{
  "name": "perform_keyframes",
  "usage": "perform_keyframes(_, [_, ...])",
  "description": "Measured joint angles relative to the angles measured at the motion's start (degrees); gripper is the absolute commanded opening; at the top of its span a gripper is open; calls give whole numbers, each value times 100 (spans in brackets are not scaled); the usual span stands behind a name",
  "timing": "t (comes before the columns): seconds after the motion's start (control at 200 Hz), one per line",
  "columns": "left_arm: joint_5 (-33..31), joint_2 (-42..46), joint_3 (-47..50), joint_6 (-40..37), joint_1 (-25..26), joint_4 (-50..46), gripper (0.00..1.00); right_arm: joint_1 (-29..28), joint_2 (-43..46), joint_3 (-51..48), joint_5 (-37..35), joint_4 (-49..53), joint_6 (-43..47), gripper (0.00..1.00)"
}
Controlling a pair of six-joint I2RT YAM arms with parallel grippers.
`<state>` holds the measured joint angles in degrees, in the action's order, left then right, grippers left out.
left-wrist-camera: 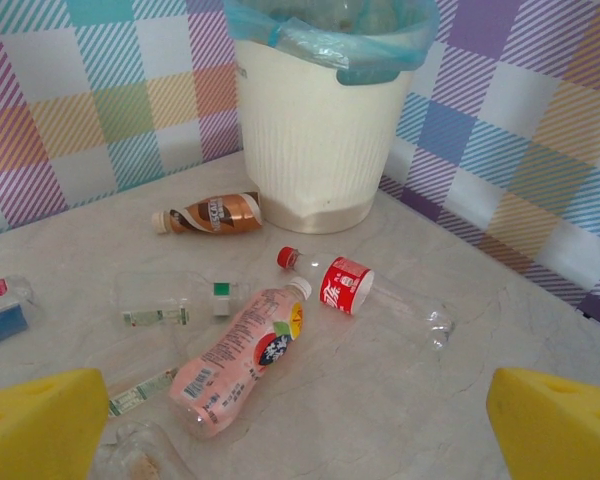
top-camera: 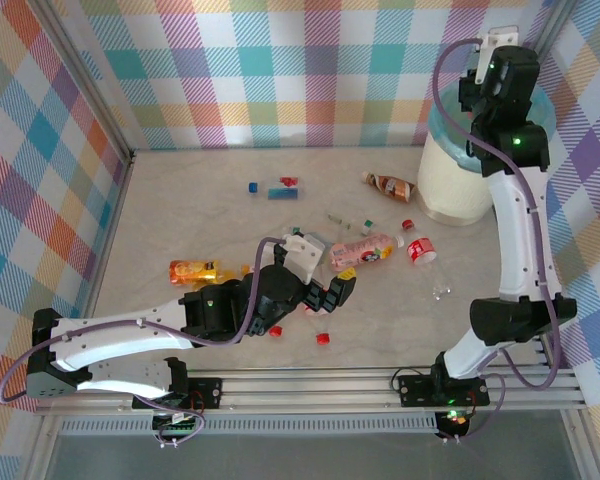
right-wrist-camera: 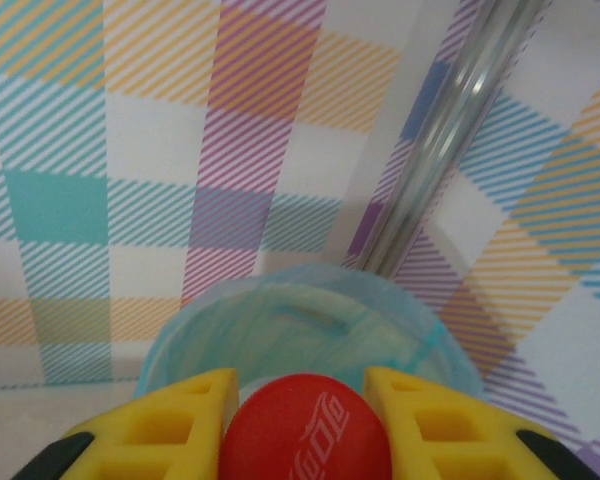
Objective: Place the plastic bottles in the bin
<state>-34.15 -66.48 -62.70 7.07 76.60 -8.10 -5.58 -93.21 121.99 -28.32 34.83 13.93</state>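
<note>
One red Coca-Cola cap (right-wrist-camera: 305, 432) sits clamped in right hand (right-wrist-camera: 302, 400); left hand (left-wrist-camera: 300, 425) gapes empty.

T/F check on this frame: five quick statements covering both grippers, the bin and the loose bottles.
1. The right gripper is shut on a red cap above the bin. True.
2. The left gripper holds the pink bottle. False: its jaws are open and the pink bottle lies on the table ahead of it.
3. The brown bottle stands upright beside the bin. False: it lies on its side near the bin's base.
4. A teal-blue bag lines the bin. True.
5. The orange bottle is inside the bin. False: it lies on the table, far from the bin.
</note>
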Motion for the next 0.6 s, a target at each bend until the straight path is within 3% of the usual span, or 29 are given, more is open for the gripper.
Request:
perform_keyframes(0.445, [-31, -2, 2, 83, -35, -149, 97, 138, -393, 293, 243, 859, -433, 20])
perform_keyframes(0.5, [-42, -11, 2, 87, -39, -157, 98, 151, -481, 391, 245, 951, -457, 15])
perform_keyframes(0.6, [-44, -39, 2, 90, -61, -240, 97, 151, -625, 501, 247, 1049, -501, 18])
